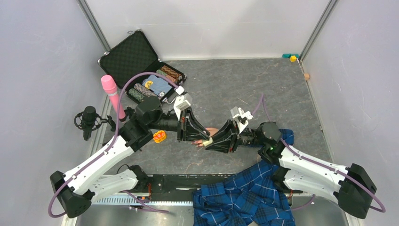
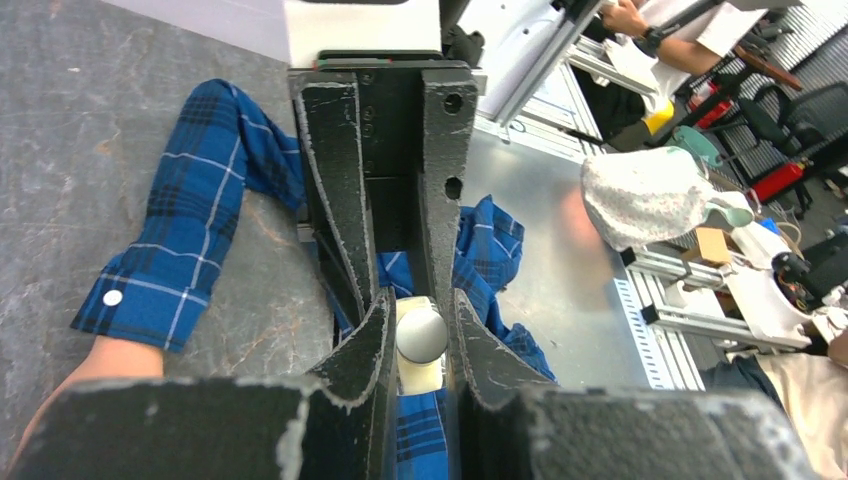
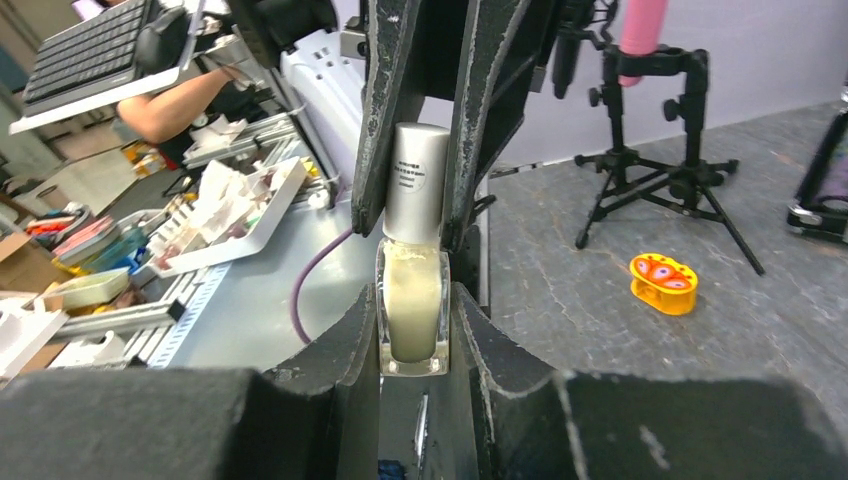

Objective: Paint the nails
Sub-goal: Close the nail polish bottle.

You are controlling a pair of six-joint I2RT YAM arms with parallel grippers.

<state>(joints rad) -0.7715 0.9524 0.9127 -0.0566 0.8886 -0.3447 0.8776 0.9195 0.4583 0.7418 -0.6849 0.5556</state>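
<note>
Opening step: right pincer clenched on bottle, left pincer clenched on cap; next probably twist cap free, bottle steady, before touching nails.

Bright, even overhead light, faint soft shadows on the counter. In the wrist views the bottle is sharp; below it the foreground blurs, edges bow

Tiny reddish nails, pointing left
</note>
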